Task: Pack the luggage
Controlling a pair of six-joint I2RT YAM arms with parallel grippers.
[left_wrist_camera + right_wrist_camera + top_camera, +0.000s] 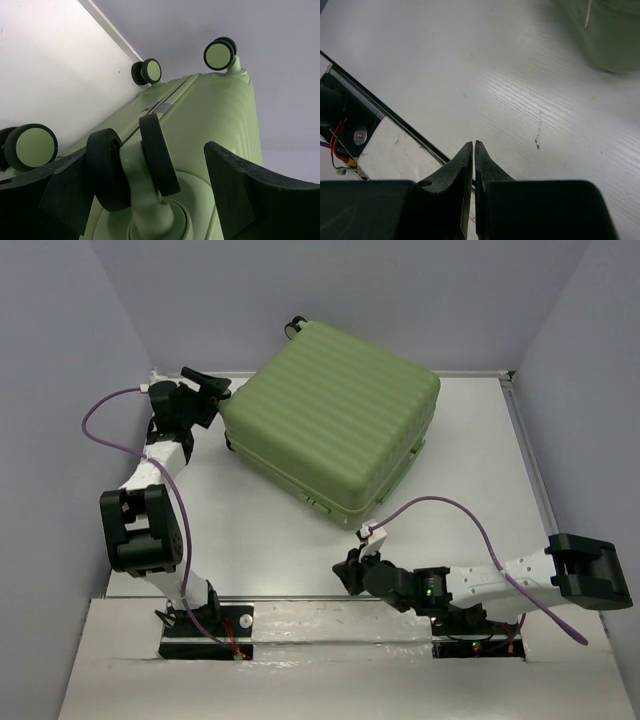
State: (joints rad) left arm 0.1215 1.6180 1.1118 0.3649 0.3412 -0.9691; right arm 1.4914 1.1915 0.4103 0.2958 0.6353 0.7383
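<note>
The luggage, a closed light-green ribbed hard-shell suitcase, lies flat at the back middle of the white table. My left gripper is at its left corner, open. In the left wrist view its fingers straddle one black-and-green caster wheel of the luggage; the left finger is close against the wheel and the right finger stands apart. My right gripper is shut and empty, low over the table near the front edge, in front of the suitcase. A corner of the luggage shows in the right wrist view beyond the gripper.
Three other caster wheels stick out of the suitcase's end. Grey walls enclose the table on the left, back and right. Purple cables loop off both arms. The arm bases sit on a metal strip at the front edge.
</note>
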